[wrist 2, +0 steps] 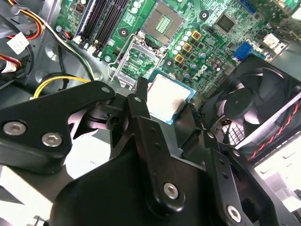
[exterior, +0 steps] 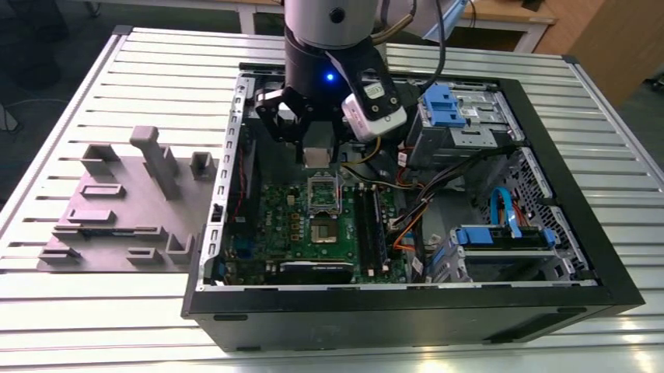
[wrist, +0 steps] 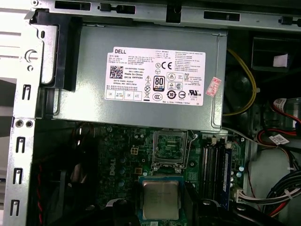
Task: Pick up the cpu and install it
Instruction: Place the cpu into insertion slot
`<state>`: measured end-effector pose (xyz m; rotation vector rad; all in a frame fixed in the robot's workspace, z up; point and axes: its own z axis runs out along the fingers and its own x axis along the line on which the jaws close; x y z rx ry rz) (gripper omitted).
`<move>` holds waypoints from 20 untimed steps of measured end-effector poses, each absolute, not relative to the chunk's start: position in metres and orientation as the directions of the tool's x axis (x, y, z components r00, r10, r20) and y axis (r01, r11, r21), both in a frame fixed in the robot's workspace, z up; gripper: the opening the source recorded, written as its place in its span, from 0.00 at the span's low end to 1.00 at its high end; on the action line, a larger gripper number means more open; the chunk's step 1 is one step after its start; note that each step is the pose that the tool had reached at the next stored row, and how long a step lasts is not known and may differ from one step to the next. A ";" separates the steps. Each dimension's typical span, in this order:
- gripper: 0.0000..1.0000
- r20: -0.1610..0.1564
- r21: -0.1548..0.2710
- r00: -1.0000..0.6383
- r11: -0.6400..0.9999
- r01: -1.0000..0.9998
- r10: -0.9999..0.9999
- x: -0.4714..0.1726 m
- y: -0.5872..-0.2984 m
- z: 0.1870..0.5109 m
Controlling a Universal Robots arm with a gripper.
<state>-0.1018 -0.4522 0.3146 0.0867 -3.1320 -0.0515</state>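
Silvery cpu (wrist 2: 169, 96) sat clamped in the gripper (exterior: 309, 151), which hung at 12 o'clock from the socket frame (exterior: 323, 190), exterior view.

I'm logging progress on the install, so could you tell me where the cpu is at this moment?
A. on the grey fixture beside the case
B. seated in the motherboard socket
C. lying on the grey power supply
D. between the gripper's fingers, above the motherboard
D: in the second wrist view the cpu sits between the fingers of the gripper, raised over the green motherboard, and the socket is empty.
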 end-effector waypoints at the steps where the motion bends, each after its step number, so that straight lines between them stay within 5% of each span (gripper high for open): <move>1: 0.47 0.007 0.033 -0.998 0.998 -0.055 -0.055 -0.102 -0.452 0.314; 20: 0.47 0.007 0.033 -0.998 0.998 -0.055 -0.055 -0.102 -0.460 0.296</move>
